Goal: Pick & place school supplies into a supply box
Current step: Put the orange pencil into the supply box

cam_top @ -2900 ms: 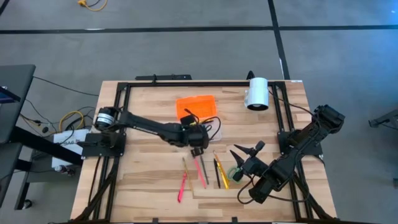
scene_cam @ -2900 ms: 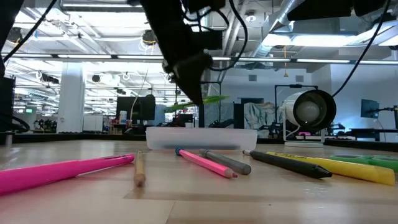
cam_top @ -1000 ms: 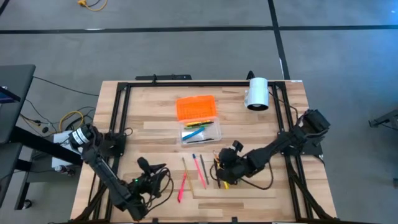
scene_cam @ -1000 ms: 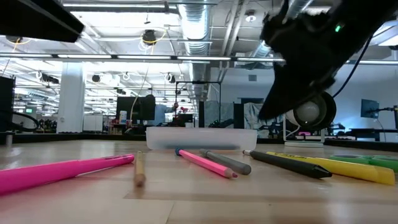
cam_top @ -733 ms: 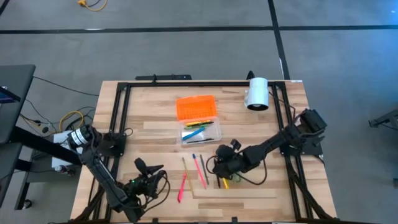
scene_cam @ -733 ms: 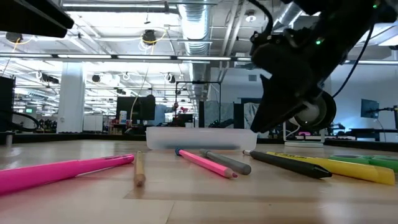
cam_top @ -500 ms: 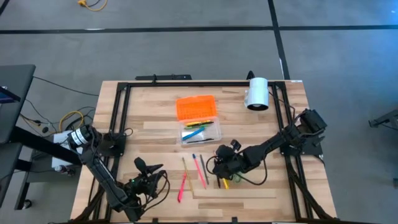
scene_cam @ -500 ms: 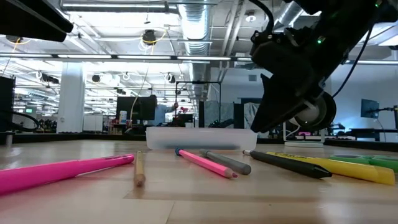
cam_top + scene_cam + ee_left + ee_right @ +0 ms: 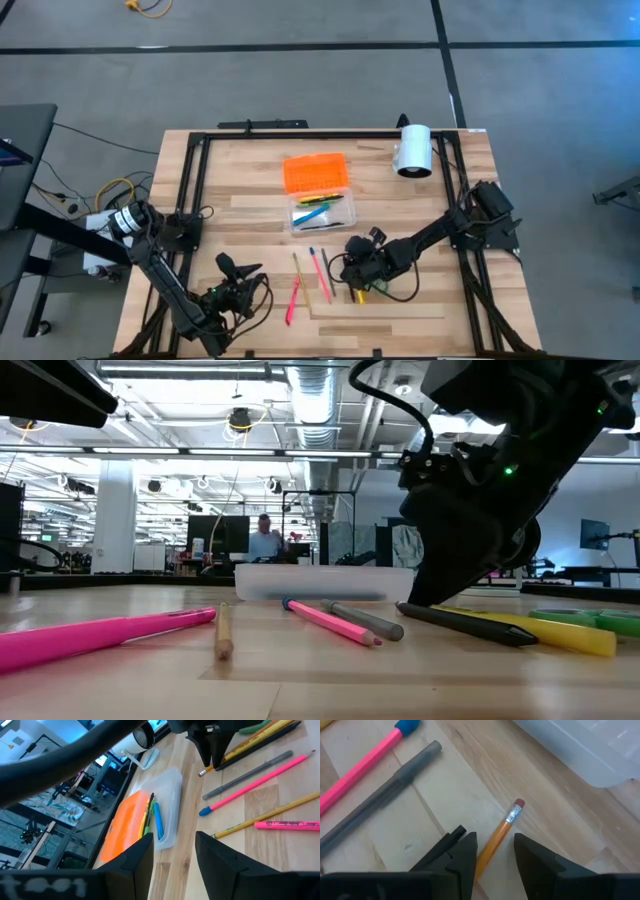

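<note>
A: Where does the supply box [image 9: 323,214] sit?
B: Mid-worktop [image 9: 470,190], open, pens inside, orange lid [image 9: 317,172] beside it.
A: And the hands?
B: The right hand [image 9: 493,851] straddles an orange pencil [image 9: 501,834], fingers apart, not gripping it. The left hand [image 9: 226,266] hovers open near the front edge.

Right gripper [image 9: 352,272] seemingly over pencils [image 9: 322,272]

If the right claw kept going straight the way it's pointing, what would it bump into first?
Most likely the orange pencil: it lies between the open fingers of the right gripper, which points down at the table. How near contact is cannot be judged.
</note>
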